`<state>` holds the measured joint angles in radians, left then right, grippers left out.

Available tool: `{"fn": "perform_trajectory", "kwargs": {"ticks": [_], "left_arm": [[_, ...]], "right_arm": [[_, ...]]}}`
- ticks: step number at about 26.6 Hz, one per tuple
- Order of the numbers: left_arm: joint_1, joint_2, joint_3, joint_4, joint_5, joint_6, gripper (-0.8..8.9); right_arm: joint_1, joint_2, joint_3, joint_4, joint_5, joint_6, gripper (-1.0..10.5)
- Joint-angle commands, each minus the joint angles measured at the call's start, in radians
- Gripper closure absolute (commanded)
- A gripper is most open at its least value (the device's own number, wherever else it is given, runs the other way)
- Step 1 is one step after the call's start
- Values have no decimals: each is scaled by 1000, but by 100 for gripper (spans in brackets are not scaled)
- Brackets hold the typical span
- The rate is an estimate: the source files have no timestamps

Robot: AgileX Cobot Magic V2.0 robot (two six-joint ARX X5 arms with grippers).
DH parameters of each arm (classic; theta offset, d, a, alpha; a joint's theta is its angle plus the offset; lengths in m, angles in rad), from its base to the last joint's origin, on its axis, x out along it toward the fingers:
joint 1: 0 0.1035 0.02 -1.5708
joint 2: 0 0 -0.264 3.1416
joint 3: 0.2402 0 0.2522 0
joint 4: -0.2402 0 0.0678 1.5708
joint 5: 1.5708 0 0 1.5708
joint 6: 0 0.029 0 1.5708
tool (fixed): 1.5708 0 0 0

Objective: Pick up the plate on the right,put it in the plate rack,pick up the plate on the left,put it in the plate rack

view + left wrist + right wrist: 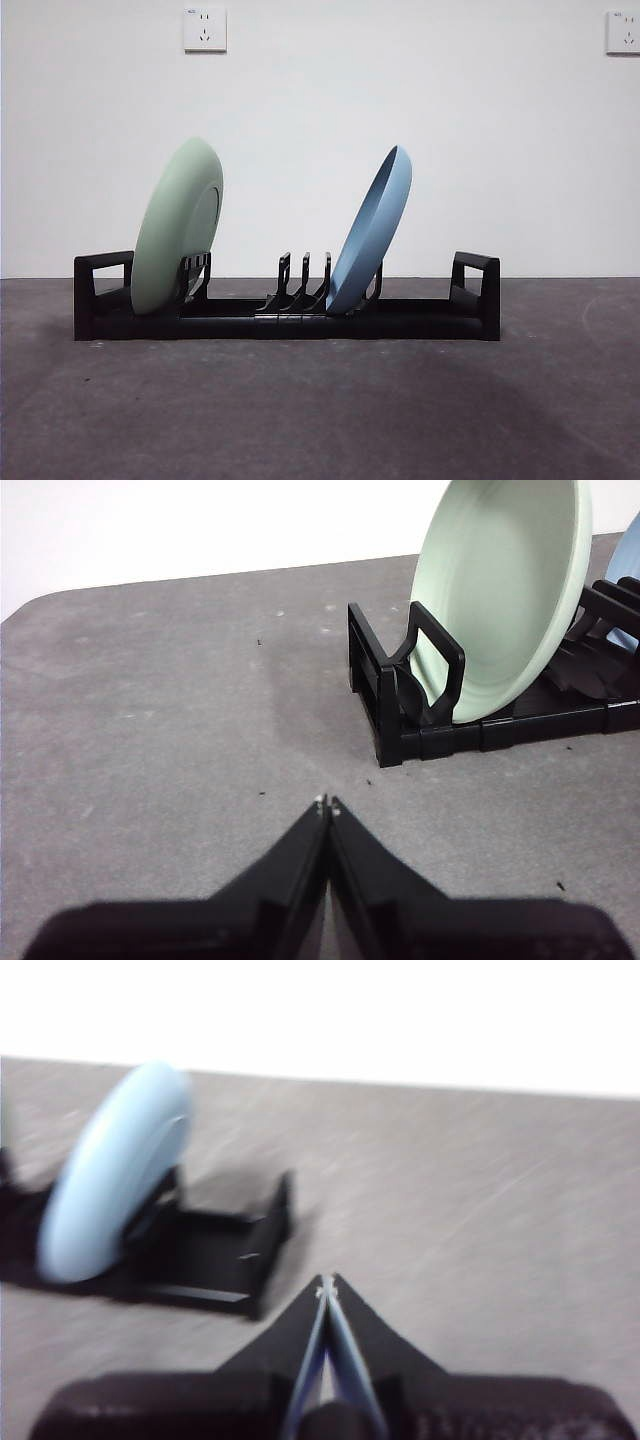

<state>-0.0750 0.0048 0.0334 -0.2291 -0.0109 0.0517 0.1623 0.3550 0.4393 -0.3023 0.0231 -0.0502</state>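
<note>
You have the rack (pixel 287 318) sitting on the grey table (pixel 320 410), long side facing the front camera, with a looped handle at each end. 2 plates stand in it. The green plate (pixel 178 228) sits near the left end, on edge and leaning with its top toward the right, its lower rim down in the rack just beside the left handle. The blue plate (pixel 372 232) stands right of centre, also tilted with its top to the right, its bottom edge held among the prongs. Between the 2 plates you can see 3 bare prongs (pixel 305 277).

Your left gripper (pixel 327 804) is low over the bare table, its jaws pressed together with nothing between them. It is apart from the rack, off the end where the green plate (pixel 500 590) stands; from that wrist camera you look into the plate's hollow face, and the end handle (pixel 432 670) stands in front of its lower rim.

Your right gripper (pixel 327 1286) has its jaws closed tip to tip too, and holds nothing. That wrist picture is blurred, but you can make out the blue plate (pixel 115 1170) in the rack's other end (pixel 215 1255), with the gripper off to the side, not touching either.

2 wall sockets (pixel 204 28) show on the white wall behind.
</note>
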Motion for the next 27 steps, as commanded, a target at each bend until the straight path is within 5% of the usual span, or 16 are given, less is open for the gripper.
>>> {"fn": "perform_trajectory", "kwargs": {"ticks": [1,10,27], "left_arm": [[3,-3,-15,5,5,-7,816],[3,-3,-15,5,5,-7,816],[3,-3,-15,5,6,-6,816]], "right_arm": [[-68,-101,-127,80,1,14,945],[-111,-352,-396,160,-61,61,945],[-109,-348,-433,122,-90,113,945]]}}
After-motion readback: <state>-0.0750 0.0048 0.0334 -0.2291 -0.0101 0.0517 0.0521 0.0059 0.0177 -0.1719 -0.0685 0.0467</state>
